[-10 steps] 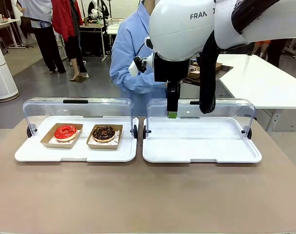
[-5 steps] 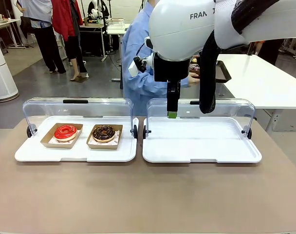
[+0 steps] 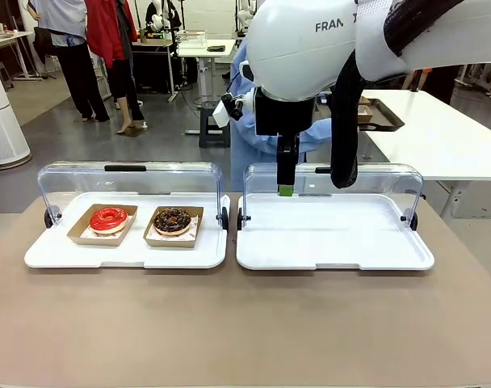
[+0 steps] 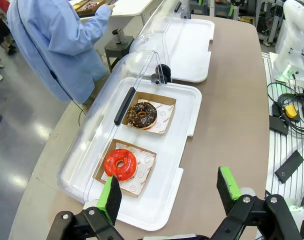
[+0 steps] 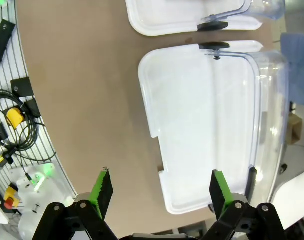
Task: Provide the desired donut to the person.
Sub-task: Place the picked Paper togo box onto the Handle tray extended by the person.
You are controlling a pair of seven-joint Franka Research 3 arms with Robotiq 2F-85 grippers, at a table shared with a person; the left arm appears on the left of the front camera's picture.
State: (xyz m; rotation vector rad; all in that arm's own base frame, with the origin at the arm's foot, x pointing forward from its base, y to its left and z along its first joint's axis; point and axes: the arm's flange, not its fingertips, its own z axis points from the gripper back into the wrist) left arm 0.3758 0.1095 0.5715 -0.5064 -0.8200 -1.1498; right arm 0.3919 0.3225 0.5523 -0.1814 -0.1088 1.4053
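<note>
On the left of the table [image 3: 229, 323] sits a white tray [image 3: 68, 257] with its clear lid [image 3: 128, 179] tipped back. In it lie two cardboard boats side by side: the red-glazed donut [image 3: 108, 218] toward the tray's left end, the chocolate donut [image 3: 173, 220] just beside it on the right. Neither is touched by anything.

My left pincer [image 4: 169, 192] hangs high beyond the left end of that tray, its green pads spread wide with nothing between them. Looking down along it, the red-glazed donut [image 4: 120, 164] is the nearer one and the chocolate donut [image 4: 142, 114] lies beyond it, each in its own boat.

Right of the middle stands a second white tray [image 3: 334, 234], its lid [image 3: 333, 179] also tipped back and its floor bare. My right arm [image 3: 310, 48] reaches across the middle, high over this tray, and one green fingertip shows at its far edge. My right pincer [image 5: 159, 190] is likewise parted wide, holding nothing, hovering over the tray's [image 5: 202, 125] near rim and the brown table beside it.

The person [image 4: 57, 45], in a light blue shirt, stands at the far side, turned away toward another table, a hand on a dark tray [image 3: 381, 115] there. From the front my arm hides most of them.
</note>
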